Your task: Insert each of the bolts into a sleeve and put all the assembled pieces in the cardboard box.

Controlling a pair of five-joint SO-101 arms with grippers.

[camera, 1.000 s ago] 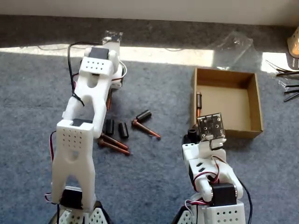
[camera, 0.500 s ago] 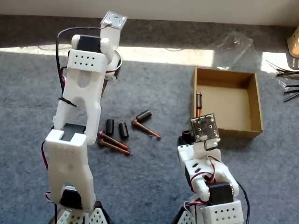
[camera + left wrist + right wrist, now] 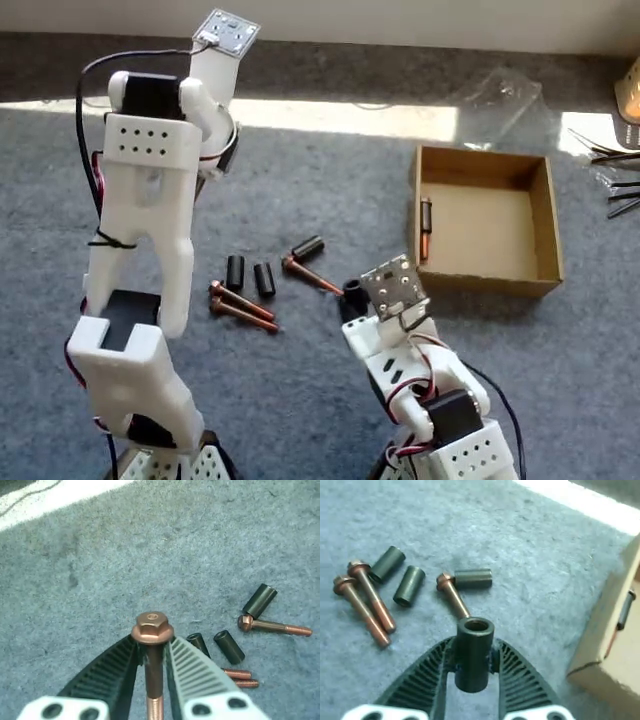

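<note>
In the left wrist view my left gripper [image 3: 152, 644] is shut on a copper bolt [image 3: 152, 630], held head up above the carpet. My right gripper [image 3: 472, 647] is shut on a black sleeve [image 3: 472, 652], its bore facing up; from above, that sleeve [image 3: 352, 295] hangs just left of the cardboard box [image 3: 480, 281]. On the carpet lie three loose sleeves [image 3: 235, 271] [image 3: 263, 279] [image 3: 307, 247] and three bolts [image 3: 312, 276] [image 3: 240, 298] [image 3: 243, 314]. One assembled piece [image 3: 425, 228] lies inside the box by its left wall.
Grey carpet covers the floor. A clear plastic bag [image 3: 500, 95] lies behind the box, and black cable ties [image 3: 620, 190] lie at the right edge. The left arm's white links [image 3: 145, 230] stand tall over the left side of the loose parts.
The left arm has lifted and drawn back to the left with its bolt. The right arm has swung left, away from the box and toward the loose parts, still carrying the sleeve.
</note>
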